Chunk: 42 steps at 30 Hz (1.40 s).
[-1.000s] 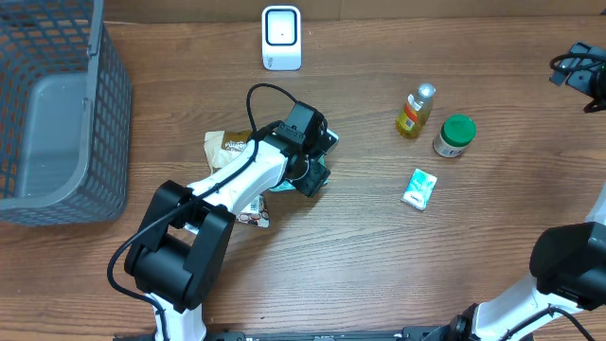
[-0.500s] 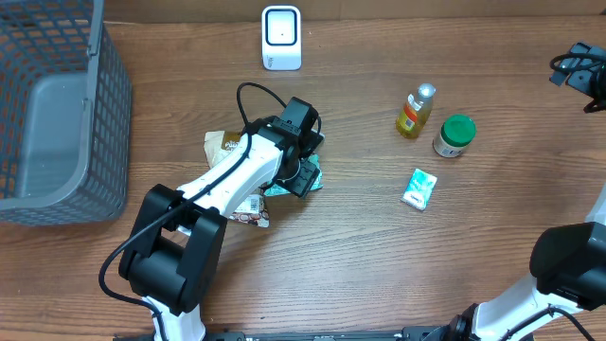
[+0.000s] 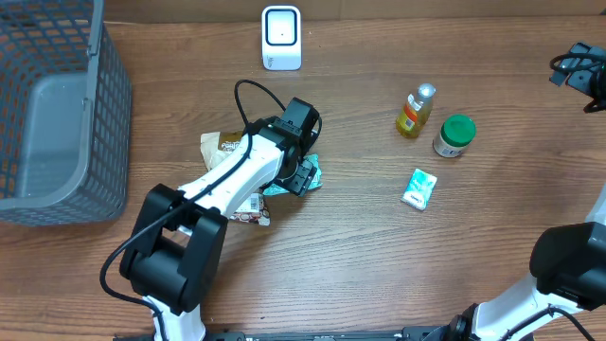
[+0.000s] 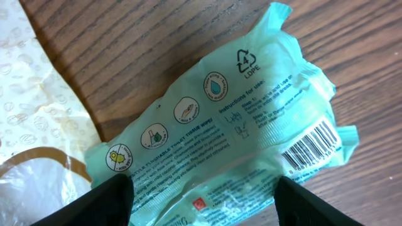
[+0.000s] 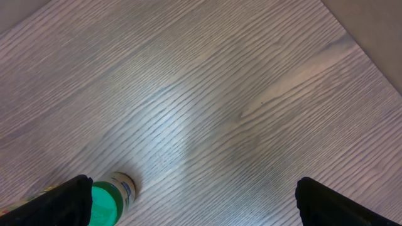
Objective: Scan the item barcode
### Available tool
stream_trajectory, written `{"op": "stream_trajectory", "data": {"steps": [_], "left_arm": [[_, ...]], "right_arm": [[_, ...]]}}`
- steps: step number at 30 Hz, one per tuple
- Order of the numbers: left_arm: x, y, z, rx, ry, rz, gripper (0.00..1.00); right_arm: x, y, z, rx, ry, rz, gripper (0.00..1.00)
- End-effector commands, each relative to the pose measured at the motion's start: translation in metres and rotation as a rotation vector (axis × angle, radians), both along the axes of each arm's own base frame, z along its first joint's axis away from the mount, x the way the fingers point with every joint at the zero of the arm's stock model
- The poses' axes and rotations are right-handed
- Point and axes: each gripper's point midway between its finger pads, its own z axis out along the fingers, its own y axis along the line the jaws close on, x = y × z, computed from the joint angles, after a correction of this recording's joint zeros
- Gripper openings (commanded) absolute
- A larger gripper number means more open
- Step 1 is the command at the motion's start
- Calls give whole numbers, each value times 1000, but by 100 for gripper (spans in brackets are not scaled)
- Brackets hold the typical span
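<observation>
Leftward goes the left gripper (image 4: 204, 198) over the wipes (image 4: 239, 125), now on the table (image 3: 360, 256) beside a snack bag (image 4: 38, 125). Fingers (image 4: 113, 201) spread astride, grip unclear. Soft, light, slippery: pinch mid-body, barcode (image 4: 312, 145) clear.

wipes pack (image 4: 220, 125): lower edge out of frame | basket (image 3: 112, 104): cut off left | jar (image 5: 105, 202): cut off below
</observation>
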Motion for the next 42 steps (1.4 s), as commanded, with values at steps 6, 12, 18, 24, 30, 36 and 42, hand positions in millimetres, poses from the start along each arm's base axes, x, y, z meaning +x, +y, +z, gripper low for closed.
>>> {"op": "stream_trajectory", "data": {"steps": [6, 12, 18, 24, 30, 36, 42], "left_arm": [[1, 6, -44, 62, 64, 10, 84], [0, -13, -30, -26, 105, -4, 81], [11, -42, 9, -153, 128, 2, 78], [31, -44, 48, -167, 84, 97, 86], [22, -8, 43, -52, 127, 252, 93], [-1, 24, 26, 55, 208, 357, 100], [-20, 24, -6, 32, 268, 386, 100]], "right_arm": [[0, -2, 6, -13, -17, -9, 100], [0, -2, 6, -13, -17, -9, 100], [0, -2, 6, -13, -17, -9, 100], [0, -2, 6, -13, -17, -9, 100], [0, -2, 6, -13, -17, -9, 100], [0, -2, 6, -13, -17, -9, 100], [0, -2, 6, -13, -17, -9, 100]]}}
